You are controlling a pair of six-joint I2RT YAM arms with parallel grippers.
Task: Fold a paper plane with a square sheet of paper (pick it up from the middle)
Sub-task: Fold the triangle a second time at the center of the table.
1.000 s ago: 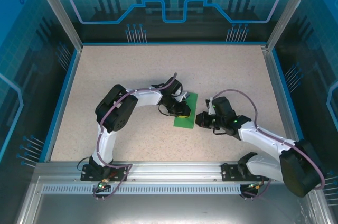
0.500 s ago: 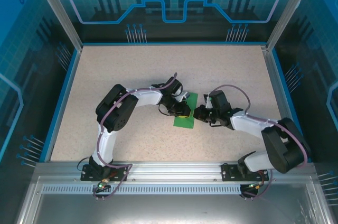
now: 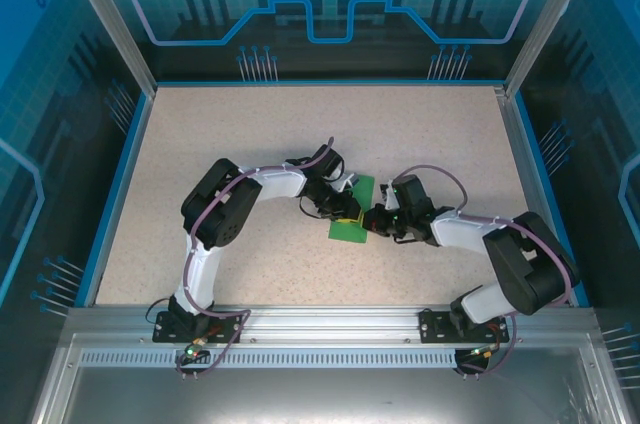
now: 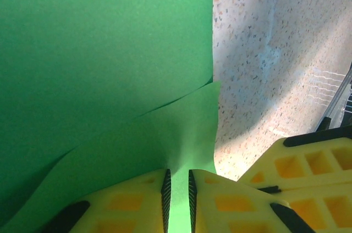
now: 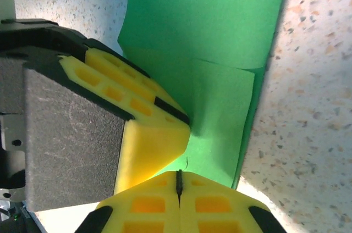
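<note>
Both arm bases sit at the near edge of the table (image 3: 200,124), and both arms reach inward to meet near its middle.

The right gripper (image 3: 372,224) is low over the table at the right edge of the green paper (image 3: 348,233). In the right wrist view, its yellow fingers (image 5: 148,205) are pressed together with no gap, and their tips are at the paper's edge. It cannot be told whether a layer of paper is caught between them.

The left gripper (image 3: 348,209) is just beyond, over the middle of the paper and almost touching the right gripper. In the left wrist view, its fingers (image 4: 137,194) are clenched to a narrow slit, and a raised flap of the paper passes between them. The flap lifts off the layer below.

The paper lies on the table between the two grippers. It forms a narrow strip, already partly folded, with its far end pointing away from the bases.
</note>
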